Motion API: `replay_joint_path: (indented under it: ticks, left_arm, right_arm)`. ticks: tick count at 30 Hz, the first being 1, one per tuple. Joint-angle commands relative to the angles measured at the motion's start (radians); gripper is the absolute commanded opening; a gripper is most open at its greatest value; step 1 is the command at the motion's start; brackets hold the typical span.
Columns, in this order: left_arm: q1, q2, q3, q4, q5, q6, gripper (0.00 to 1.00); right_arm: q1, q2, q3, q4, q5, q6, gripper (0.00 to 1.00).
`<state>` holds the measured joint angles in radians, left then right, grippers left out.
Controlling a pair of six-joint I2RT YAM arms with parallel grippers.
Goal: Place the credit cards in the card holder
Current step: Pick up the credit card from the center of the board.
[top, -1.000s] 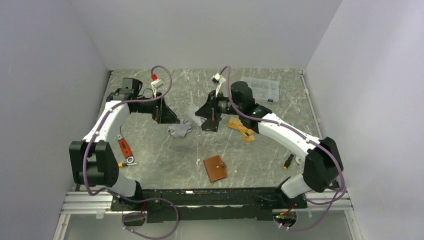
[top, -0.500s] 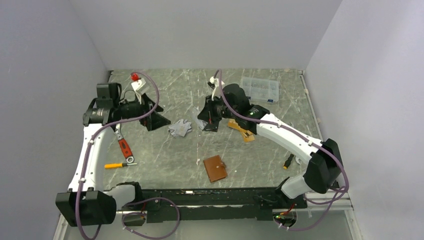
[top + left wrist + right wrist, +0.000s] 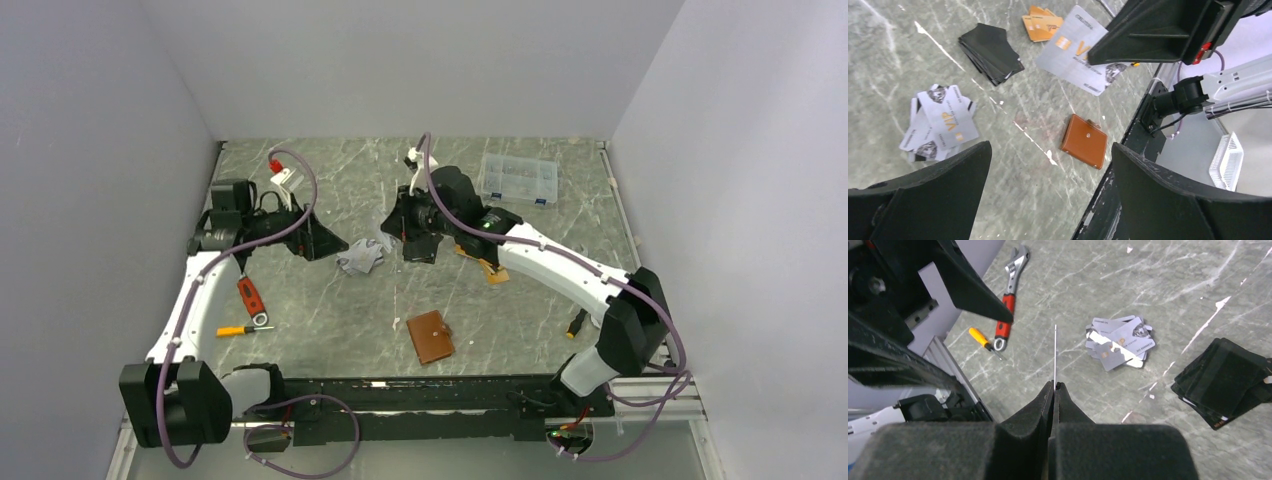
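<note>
From above, the card holder (image 3: 431,336) lies closed on the desk (image 3: 330,310). Beyond it and slightly left sits the silver-grey pile (image 3: 360,258). Beyond it and slightly right sits the orange-gold pile (image 3: 482,262). The right claw (image 3: 408,243) hangs beyond the card holder, between those two piles, and the left claw (image 3: 325,240) is on the far side of the silver-grey pile from it. A clear box (image 3: 518,180) stands far beyond the holder, while a red wrench (image 3: 250,298) and a yellow screwdriver (image 3: 237,330) lie well to its left.

In the left wrist view, the left claw's fingers are spread wide with nothing between them. The card holder lies flat below, snap side up. Past it the right claw holds one silver card (image 3: 1075,50) off the desk, with the black pile (image 3: 991,46) to the left of it.

In the right wrist view, the right claw's fingers are pressed together on that card, seen edge-on as a thin line.
</note>
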<state>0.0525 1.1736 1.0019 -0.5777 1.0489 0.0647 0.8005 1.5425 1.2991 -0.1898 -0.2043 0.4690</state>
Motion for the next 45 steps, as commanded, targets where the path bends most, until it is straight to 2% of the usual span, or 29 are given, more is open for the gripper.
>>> replay_joint_path:
  ticks: [1, 2, 4, 15, 20, 23, 30, 39, 45]
  left_arm:
    - [-0.028, -0.082, -0.139, 0.453, 0.101, -0.350, 0.92]
    - [-0.033, -0.077, -0.166, 0.532, 0.121, -0.406, 0.90]
    - [-0.046, -0.050, -0.174, 0.569, 0.133, -0.450, 0.87]
    - [-0.046, -0.021, -0.290, 1.003, 0.132, -0.773, 0.88]
    - [-0.046, -0.001, -0.309, 1.104, 0.131, -0.886, 0.83]
    - [-0.046, 0.009, -0.320, 1.139, 0.133, -0.933, 0.79]
    - [-0.046, 0.037, -0.327, 1.280, 0.157, -1.085, 0.49]
    - [-0.035, 0.053, -0.338, 1.492, 0.168, -1.282, 0.52]
    - [-0.021, 0.065, -0.340, 1.533, 0.181, -1.327, 0.54]
  right_arm:
    - [0.025, -0.043, -0.042, 0.182, 0.088, 0.089, 0.00]
    - [0.028, -0.046, -0.049, 0.217, 0.094, 0.099, 0.00]
    - [0.035, -0.048, -0.056, 0.251, 0.098, 0.111, 0.00]
    - [0.051, -0.101, -0.173, 0.409, 0.171, 0.291, 0.00]
    - [0.073, -0.104, -0.224, 0.542, 0.182, 0.339, 0.00]
    - [0.075, -0.101, -0.237, 0.597, 0.176, 0.351, 0.00]
    - [0.074, -0.059, -0.220, 0.639, 0.147, 0.376, 0.00]
    - [0.069, -0.023, -0.213, 0.696, 0.078, 0.409, 0.00]
    - [0.061, -0.017, -0.229, 0.746, 0.050, 0.434, 0.00]
